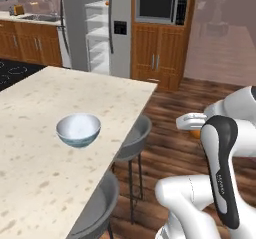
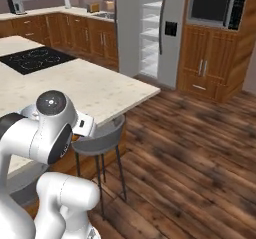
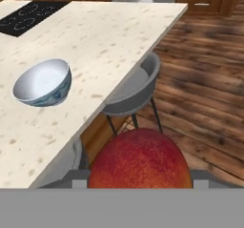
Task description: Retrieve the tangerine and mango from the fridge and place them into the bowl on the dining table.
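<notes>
While the mango [image 3: 139, 159] shows red-orange and smooth at the bottom of the hand view, it sits between the spread jaws of the pincer [image 3: 139, 181], gripped. The bowl [image 3: 44, 82], white inside, stands on the desk [image 3: 95, 46], well apart. A grey stool [image 3: 136, 91] stands beside the desk edge.

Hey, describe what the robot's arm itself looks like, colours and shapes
The arm is built of glossy white rounded segments with dark grey to black joint bands. In the left base view one long black strip carries small pale lettering, too small to read. In the right base view a round grey joint cap has a small centre mark.
</notes>
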Tool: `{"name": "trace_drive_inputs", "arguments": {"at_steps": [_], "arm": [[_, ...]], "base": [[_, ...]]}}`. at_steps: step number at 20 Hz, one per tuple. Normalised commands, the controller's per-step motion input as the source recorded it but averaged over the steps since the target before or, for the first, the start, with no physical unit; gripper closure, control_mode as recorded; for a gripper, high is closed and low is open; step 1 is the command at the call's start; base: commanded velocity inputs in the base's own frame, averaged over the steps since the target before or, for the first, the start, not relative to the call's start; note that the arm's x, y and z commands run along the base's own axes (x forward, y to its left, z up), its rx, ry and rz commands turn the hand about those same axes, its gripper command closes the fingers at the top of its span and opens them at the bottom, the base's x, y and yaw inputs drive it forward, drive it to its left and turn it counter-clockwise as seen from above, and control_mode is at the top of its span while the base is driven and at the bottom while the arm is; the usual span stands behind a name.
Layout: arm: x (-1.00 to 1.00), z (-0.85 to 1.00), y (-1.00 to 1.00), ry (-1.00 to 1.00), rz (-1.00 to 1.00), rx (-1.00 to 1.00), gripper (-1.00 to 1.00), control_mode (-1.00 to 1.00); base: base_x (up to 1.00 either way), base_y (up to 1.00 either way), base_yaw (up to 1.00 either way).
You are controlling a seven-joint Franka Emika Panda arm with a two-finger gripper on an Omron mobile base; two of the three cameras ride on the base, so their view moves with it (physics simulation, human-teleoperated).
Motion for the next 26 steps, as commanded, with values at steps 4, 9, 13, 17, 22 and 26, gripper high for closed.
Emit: {"name": "trace_drive_inputs", "arguments": {"at_steps": [4,9,13,17,22,26], "arm": [[0.00,0.00,0.00,0.00,0.00,0.00,1.00,1.00],[0.00,0.00,0.00,0.00,0.00,0.00,1.00,1.00],[0.00,0.00,0.00,0.00,0.00,0.00,1.00,1.00],[0.00,0.00,0.00,0.00,0.00,0.00,1.00,1.00],[0.00,0.00,0.00,0.00,0.00,0.00,1.00,1.00],[0.00,0.00,0.00,0.00,0.00,0.00,1.00,1.00]], "base": [[0.09,-0.54,0.41],[0.14,-0.58,0.39],[0.13,-0.55,0.39],[0.05,-0.47,0.40],[0.10,-0.40,0.42],[0.17,-0.40,0.43]]}}
